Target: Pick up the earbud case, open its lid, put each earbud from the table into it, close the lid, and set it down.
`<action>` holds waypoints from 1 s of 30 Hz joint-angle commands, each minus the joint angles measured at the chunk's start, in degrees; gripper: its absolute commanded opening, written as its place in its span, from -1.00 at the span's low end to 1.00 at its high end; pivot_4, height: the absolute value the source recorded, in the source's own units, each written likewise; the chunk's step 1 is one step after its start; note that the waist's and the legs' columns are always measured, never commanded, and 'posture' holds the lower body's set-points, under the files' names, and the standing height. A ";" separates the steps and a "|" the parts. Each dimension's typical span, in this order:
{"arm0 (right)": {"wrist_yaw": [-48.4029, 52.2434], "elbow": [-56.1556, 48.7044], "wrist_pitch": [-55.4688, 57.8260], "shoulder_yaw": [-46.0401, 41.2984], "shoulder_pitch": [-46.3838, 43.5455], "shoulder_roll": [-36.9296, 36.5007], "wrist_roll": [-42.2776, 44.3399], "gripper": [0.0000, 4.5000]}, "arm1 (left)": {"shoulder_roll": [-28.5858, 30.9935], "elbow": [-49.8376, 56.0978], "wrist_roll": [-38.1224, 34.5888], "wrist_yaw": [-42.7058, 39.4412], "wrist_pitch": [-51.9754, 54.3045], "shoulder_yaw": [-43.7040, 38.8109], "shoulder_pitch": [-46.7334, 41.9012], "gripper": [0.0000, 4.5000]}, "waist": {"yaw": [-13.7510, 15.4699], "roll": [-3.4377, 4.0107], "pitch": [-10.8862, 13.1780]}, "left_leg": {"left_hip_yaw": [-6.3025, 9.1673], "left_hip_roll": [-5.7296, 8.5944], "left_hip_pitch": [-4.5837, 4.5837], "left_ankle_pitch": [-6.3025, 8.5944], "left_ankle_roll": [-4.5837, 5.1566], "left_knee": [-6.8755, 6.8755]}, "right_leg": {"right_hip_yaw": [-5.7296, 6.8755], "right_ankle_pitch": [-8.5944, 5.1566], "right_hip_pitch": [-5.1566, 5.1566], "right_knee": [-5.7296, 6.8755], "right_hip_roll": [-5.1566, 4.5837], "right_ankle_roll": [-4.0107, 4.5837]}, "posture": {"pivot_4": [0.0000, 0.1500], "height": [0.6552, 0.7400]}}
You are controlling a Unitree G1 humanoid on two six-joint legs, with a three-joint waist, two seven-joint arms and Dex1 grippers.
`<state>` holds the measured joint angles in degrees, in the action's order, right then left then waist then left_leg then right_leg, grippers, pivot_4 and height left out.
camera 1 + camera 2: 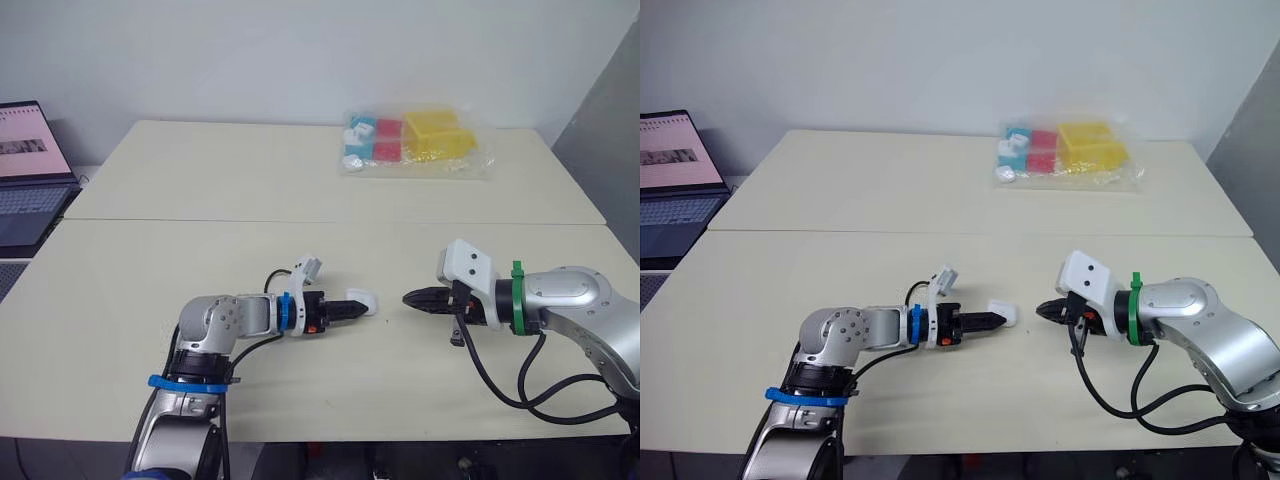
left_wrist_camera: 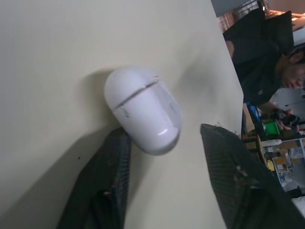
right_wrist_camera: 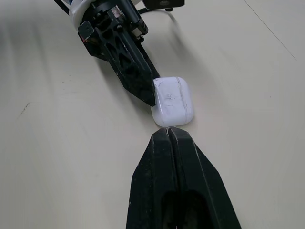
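Left wrist view, earbud case (image 2: pixel 143 114) between parted left jaws, touching one

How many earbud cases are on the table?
1. The case lies on the table by the open left gripper, with the shut right gripper opposite. The far bag's contents are unclear.

Bright, even light is spread over the pale table (image 1: pixel 300 190) — shadows are kept soft and faint. A grey shadow is cast on the table just beside the earbud case (image 2: pixel 143 114). Mild sheen is noted on the plastic bag (image 1: pixel 415 140) — the laptop screen (image 1: pixel 28 140) glows.
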<state>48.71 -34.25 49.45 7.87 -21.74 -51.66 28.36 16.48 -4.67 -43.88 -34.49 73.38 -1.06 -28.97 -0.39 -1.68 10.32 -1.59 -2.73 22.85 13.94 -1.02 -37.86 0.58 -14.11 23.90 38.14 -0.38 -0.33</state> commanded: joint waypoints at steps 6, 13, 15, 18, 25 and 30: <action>0.19 -1.60 0.06 -2.07 -0.94 -0.43 0.65 -1.00 | 13.54 8.44 2.81 -3.83 -2.23 1.48 6.42 0.99 | -1.49 0.00 -0.01 | 0.10 -0.10 -0.08 0.00 0.00 0.07 | -0.03 0.03 0.00 0.01 0.11 0.11 | 1.00 0.89; 1.93 -1.83 -5.22 -4.19 1.81 -1.54 -0.84 -1.00 | 26.05 16.88 11.08 -13.43 -25.03 2.43 15.94 0.99 | -1.47 0.00 -0.01 | 0.06 -0.22 -0.06 0.00 0.00 0.30 | -0.08 -0.01 0.18 -0.02 0.10 0.25 | 1.00 0.89; 4.03 -2.10 -8.55 -5.72 4.13 -2.86 -1.13 -0.92 | 29.32 18.25 13.50 -18.12 -34.86 0.12 19.30 1.00 | -1.45 0.00 0.00 | -0.05 -0.24 -0.07 0.00 -0.01 0.45 | -0.14 -0.05 0.23 -0.09 0.07 0.34 | 1.00 0.89; 7.51 -1.80 -14.23 -9.43 7.75 -6.02 -2.04 -0.59 | 35.00 18.84 15.21 -23.76 -45.13 -8.45 25.96 1.00 | -1.09 -0.02 0.01 | -0.14 -0.21 -0.06 -0.02 -0.04 0.75 | -0.06 -0.17 0.32 -0.15 -0.08 0.49 | 1.00 0.89; 16.24 4.75 -28.00 -17.25 11.86 -10.03 -4.05 0.54 | 38.72 19.07 18.69 -27.55 -56.13 -19.20 34.52 1.00 | -0.27 -0.02 0.02 | -0.19 -0.12 0.04 0.00 -0.04 0.92 | 0.05 -0.39 0.38 -0.25 -0.33 0.45 | 1.00 0.89; 23.06 10.29 -37.37 -20.51 16.38 -12.62 -5.92 0.98 | 37.97 21.65 22.33 -25.48 -59.84 -21.83 39.22 1.00 | 0.28 -0.02 0.03 | -0.30 -0.08 0.04 0.00 -0.04 0.90 | 0.07 -0.46 0.33 -0.30 -0.57 0.45 | 1.00 0.89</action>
<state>69.72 -23.89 13.93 -10.52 -5.61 -63.46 21.62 54.27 15.19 -23.08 -60.81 14.93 -21.25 9.60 -0.12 -1.70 10.34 -1.88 -2.82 22.86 13.94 -1.07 -36.95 0.63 -14.58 24.20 37.85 -1.01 0.09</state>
